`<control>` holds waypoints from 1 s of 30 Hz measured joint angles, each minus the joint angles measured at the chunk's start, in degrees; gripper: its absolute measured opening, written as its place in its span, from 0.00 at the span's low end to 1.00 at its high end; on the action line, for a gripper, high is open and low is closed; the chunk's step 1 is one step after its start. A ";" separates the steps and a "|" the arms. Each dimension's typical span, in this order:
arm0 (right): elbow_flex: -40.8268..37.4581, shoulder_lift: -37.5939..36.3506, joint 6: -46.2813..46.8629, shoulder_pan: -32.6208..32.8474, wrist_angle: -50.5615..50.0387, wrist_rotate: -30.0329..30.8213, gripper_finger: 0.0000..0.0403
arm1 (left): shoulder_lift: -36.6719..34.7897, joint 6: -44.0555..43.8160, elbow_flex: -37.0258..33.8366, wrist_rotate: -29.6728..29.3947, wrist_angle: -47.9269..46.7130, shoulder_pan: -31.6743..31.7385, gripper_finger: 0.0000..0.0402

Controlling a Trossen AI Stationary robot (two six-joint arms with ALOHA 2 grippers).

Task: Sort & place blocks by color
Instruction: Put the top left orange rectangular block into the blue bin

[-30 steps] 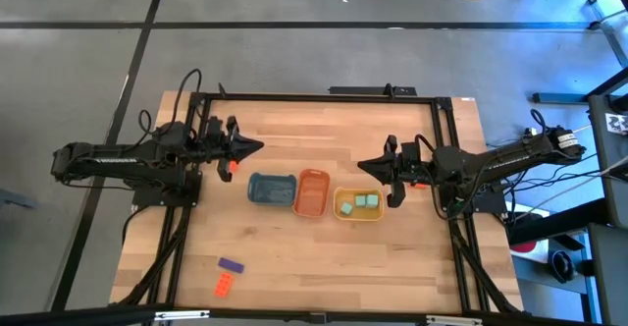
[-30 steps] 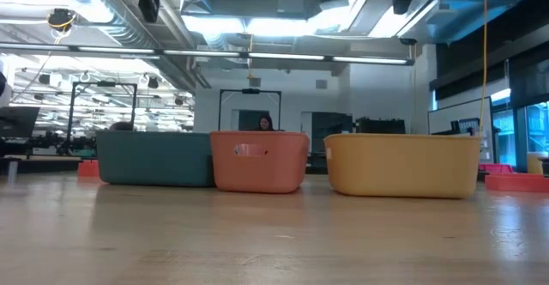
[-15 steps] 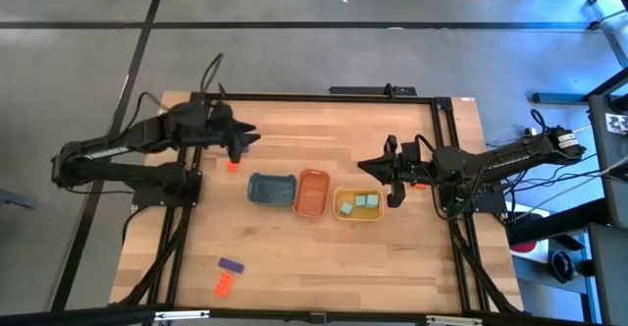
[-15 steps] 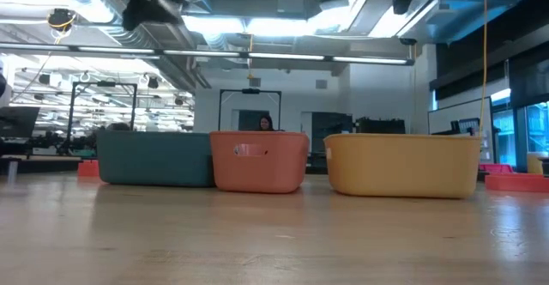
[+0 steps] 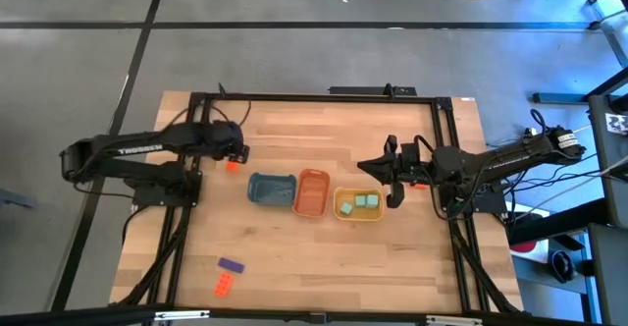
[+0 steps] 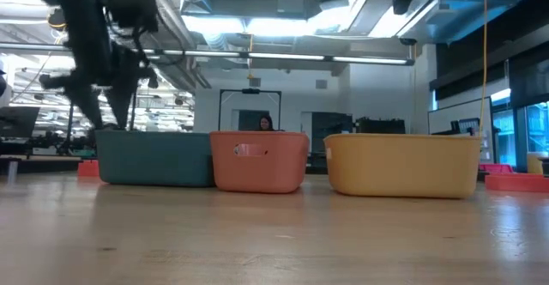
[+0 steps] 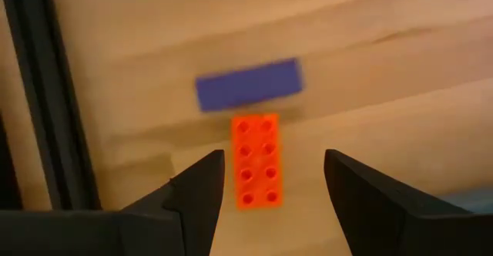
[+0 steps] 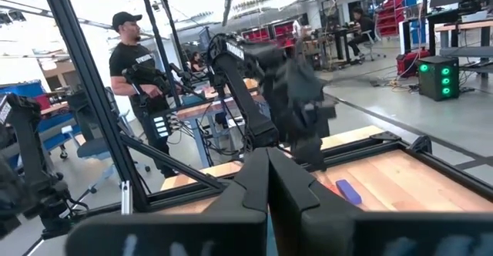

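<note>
A workshop hall with ceiling lights and racks lies beyond the wooden bench [image 5: 314, 238], where a person in a dark cap [image 8: 135, 63] stands past the frame. The left end effector [image 5: 235, 153] hangs with its fingers spread and empty; in its wrist view an orange-red brick [image 7: 256, 160] lies on the bench between the two fingers [image 7: 202, 197], and a purple brick [image 7: 248, 84] lies just beyond it. An orange-red block [image 5: 233, 166] sits just beside this end effector, near the blue tray [image 5: 272, 189]. The right end effector [image 5: 389, 175] is closed on nothing, just beside the yellow tray [image 5: 357, 205] holding mint green blocks [image 5: 360, 203]. The orange tray [image 5: 311, 191] stands between the other two.
</note>
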 joint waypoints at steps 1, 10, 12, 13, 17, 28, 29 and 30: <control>0.00 0.00 -0.06 -0.01 -0.07 0.01 0.00 | -0.02 -1.51 -1.55 -0.20 1.85 -0.36 0.54; 0.00 0.00 -0.14 -0.06 -0.35 0.01 0.00 | 0.56 -4.15 -8.78 -1.08 12.76 -0.87 0.53; 0.00 0.00 -0.12 -0.06 -0.35 0.00 0.00 | 1.77 -2.95 -8.83 -1.19 13.16 -0.53 0.54; 0.00 0.00 -0.12 -0.06 -0.34 0.01 0.00 | 2.44 -2.26 -8.83 -1.21 13.18 -0.31 0.54; 0.00 0.00 -0.09 -0.25 -0.34 0.01 0.00 | 5.66 -1.36 -8.83 -1.27 13.67 0.27 0.53; 0.00 0.00 0.11 -0.27 -0.32 0.01 0.00 | 12.03 -0.87 -8.82 -0.17 16.58 0.30 0.54; 0.00 0.00 0.11 -0.27 -0.32 0.01 0.00 | 12.59 -0.87 -8.80 0.22 16.45 0.30 0.54; 0.00 0.00 0.12 -0.27 -0.32 0.01 0.00 | 13.02 -0.87 -8.80 0.48 16.42 0.30 0.53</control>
